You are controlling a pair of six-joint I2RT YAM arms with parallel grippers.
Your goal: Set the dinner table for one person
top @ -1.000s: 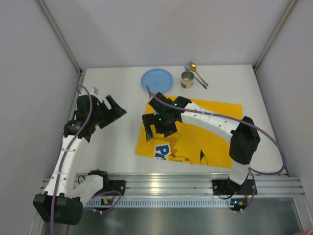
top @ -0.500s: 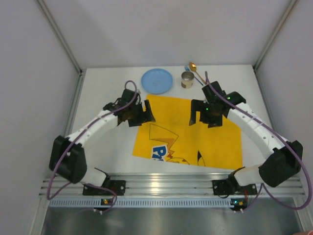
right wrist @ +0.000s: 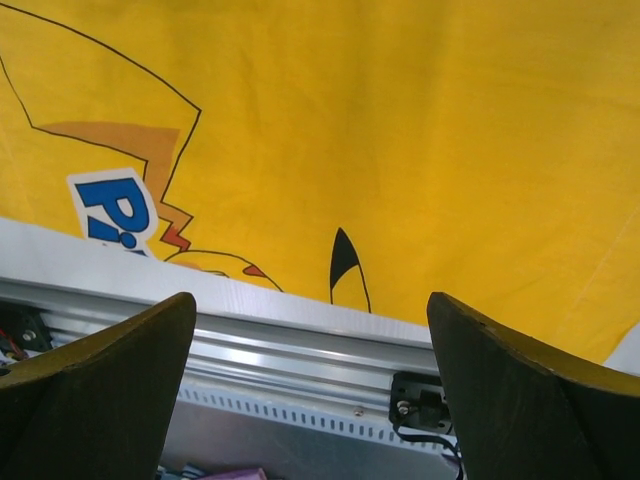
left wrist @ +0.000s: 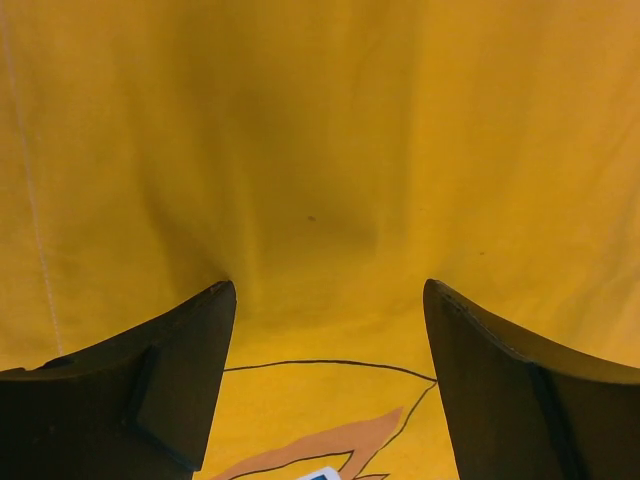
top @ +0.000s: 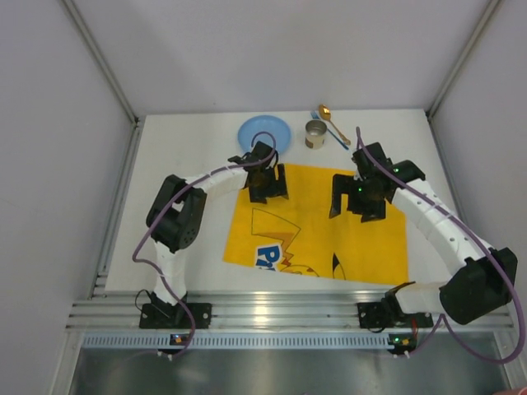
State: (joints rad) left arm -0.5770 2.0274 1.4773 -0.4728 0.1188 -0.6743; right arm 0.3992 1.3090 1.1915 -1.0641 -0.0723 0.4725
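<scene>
Top view first. Filling the cell floor out to the silver rail (top: pixel 288 309) at the near edge: the white dinner table (top: pixel 198 140), with a yellow printed placemat (top: pixel 317 239) spread flat toward the near right. Beyond the mat's far edge, off the cloth: a blue plate (top: pixel 255 130), a small metal tin (top: pixel 315 133) just to its right, then a gold spoon (top: pixel 333 122) with something blue-handled beside it, too small to identify.

Over the mat's far-left corner, near the plate: the left gripper (top: pixel 268 188). Over the far-right part: the right gripper (top: pixel 358 202). Quite otherwise a second ago, with the left gripper drawn back at the table's left side and the right gripper stretched across to that same far-left corner. Since then swapped over, each to its own side. Mat outline much as before, slightly askew to the table.

Left wrist view. Nothing below but yellow cloth and a thin black line of print, with some orange and a bit of white. Fingers (left wrist: pixel 170 370) spread wide, nothing between them.

Right wrist view. Looking back toward the near edge: mat, then a strip of white table, then the rail. Fingers (right wrist: pixel 100 380) likewise wide apart and empty.

Judging from all this: mat let go for now, but laying probably not finished. Plate, tin and spoon not yet brought onto it. Likely next, the mat's far-left corner, closest to the left gripper, needing a pull to straighten it.
</scene>
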